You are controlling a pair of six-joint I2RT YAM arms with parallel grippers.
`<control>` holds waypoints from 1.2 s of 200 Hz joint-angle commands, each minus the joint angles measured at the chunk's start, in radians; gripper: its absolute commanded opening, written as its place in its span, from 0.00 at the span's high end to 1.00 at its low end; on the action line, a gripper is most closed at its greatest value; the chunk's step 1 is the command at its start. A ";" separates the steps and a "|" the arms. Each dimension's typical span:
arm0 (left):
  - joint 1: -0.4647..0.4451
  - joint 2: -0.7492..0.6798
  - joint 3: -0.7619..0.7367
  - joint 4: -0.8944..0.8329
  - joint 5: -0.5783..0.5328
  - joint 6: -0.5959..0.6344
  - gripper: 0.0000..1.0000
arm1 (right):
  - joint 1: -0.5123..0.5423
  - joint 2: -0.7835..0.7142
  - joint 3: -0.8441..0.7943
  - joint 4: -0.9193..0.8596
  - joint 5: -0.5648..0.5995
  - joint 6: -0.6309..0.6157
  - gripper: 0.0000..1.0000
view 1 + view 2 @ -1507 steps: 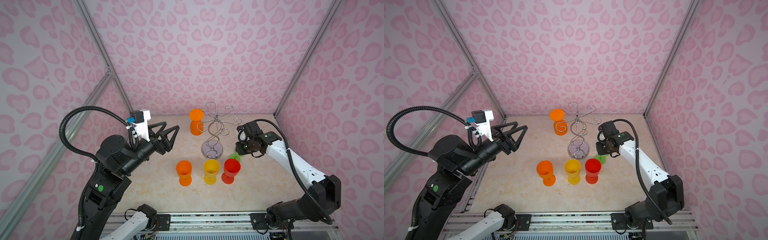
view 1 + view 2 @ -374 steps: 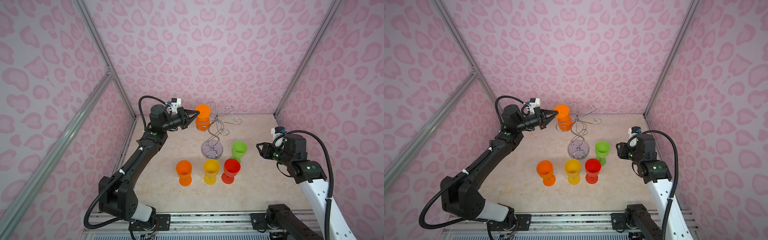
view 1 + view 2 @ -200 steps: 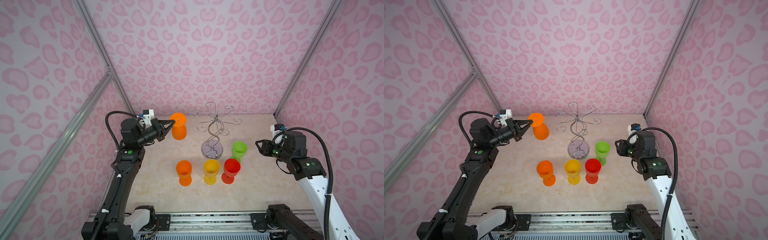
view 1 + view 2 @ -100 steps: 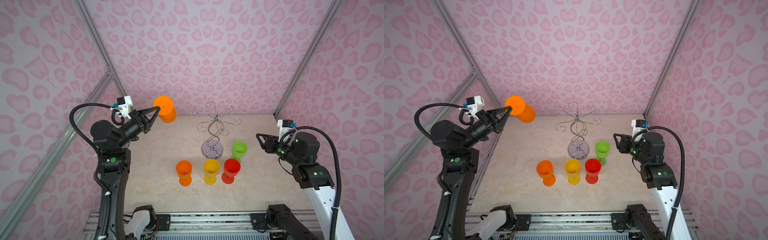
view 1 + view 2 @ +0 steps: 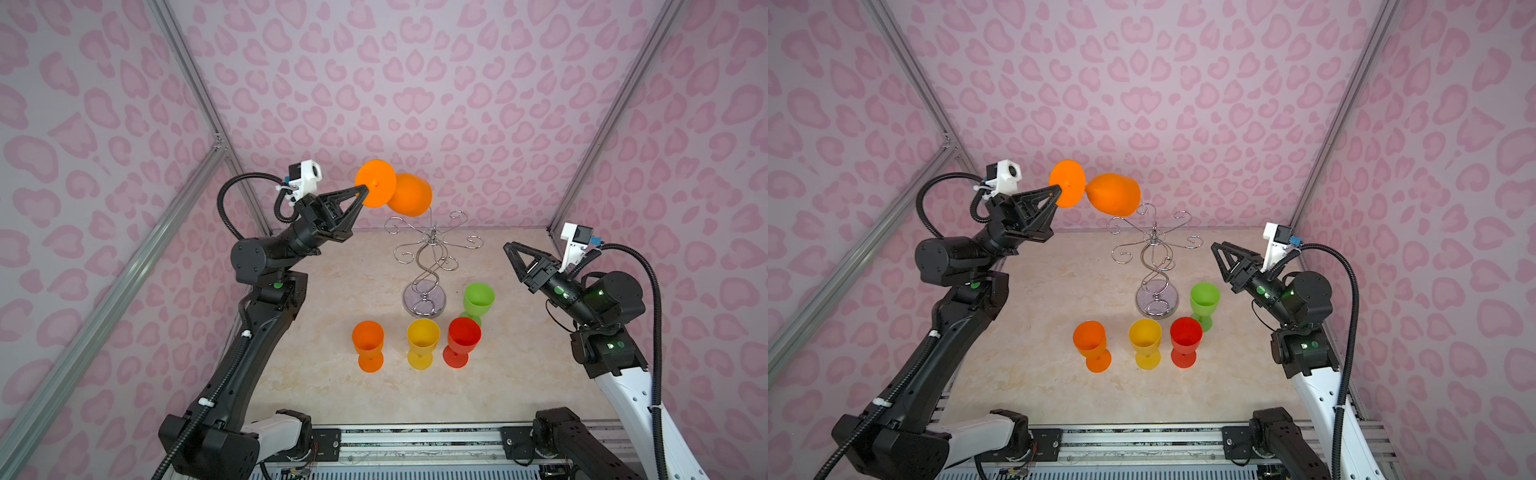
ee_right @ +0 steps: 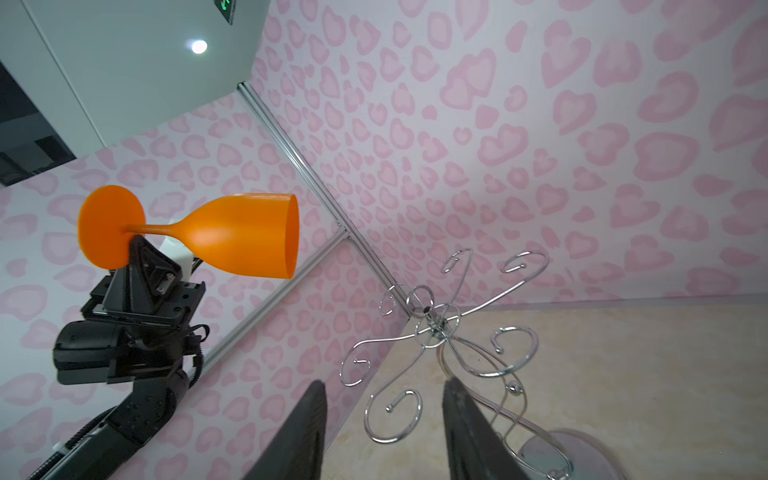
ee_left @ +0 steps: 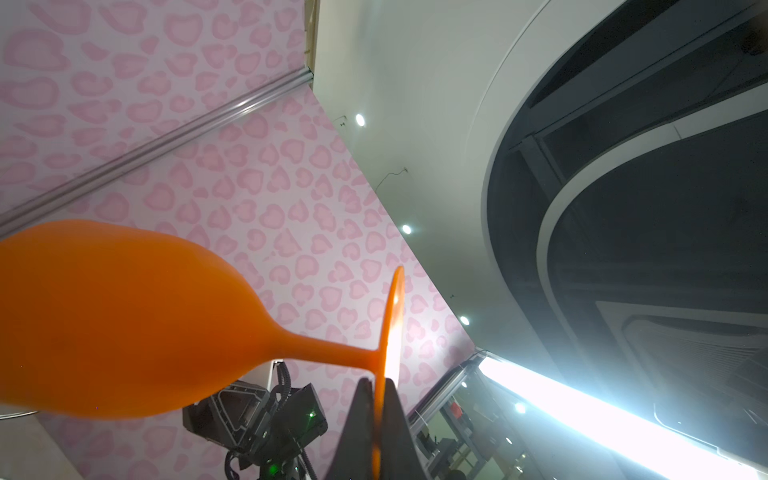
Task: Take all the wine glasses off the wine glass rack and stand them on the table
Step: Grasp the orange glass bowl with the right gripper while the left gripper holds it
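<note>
An orange wine glass lies sideways in the air, above and to the left of the wine glass rack. My left gripper is shut on the rim of its round foot, bowl pointing right. The left wrist view shows the thin foot pinched between the black fingertips, and the bowl beside them. The chrome rack stands mid-table with bare curled arms. At the right my right gripper hovers open, facing the rack, nothing between its fingers.
Several glasses stand in front of the rack: orange, yellow, red, with green just right of the rack's base. Pink patterned walls close in the left, back and right sides; a metal rail runs along the front.
My left arm has carried the orange glass off the rack to the left, then rightward and slightly up, toward the rack's top. The right gripper has risen a lot and stays open.
</note>
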 commanded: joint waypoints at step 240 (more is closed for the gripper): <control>-0.346 0.405 0.025 0.589 -0.197 -0.349 0.98 | 0.055 0.019 -0.182 0.654 -0.027 0.207 0.74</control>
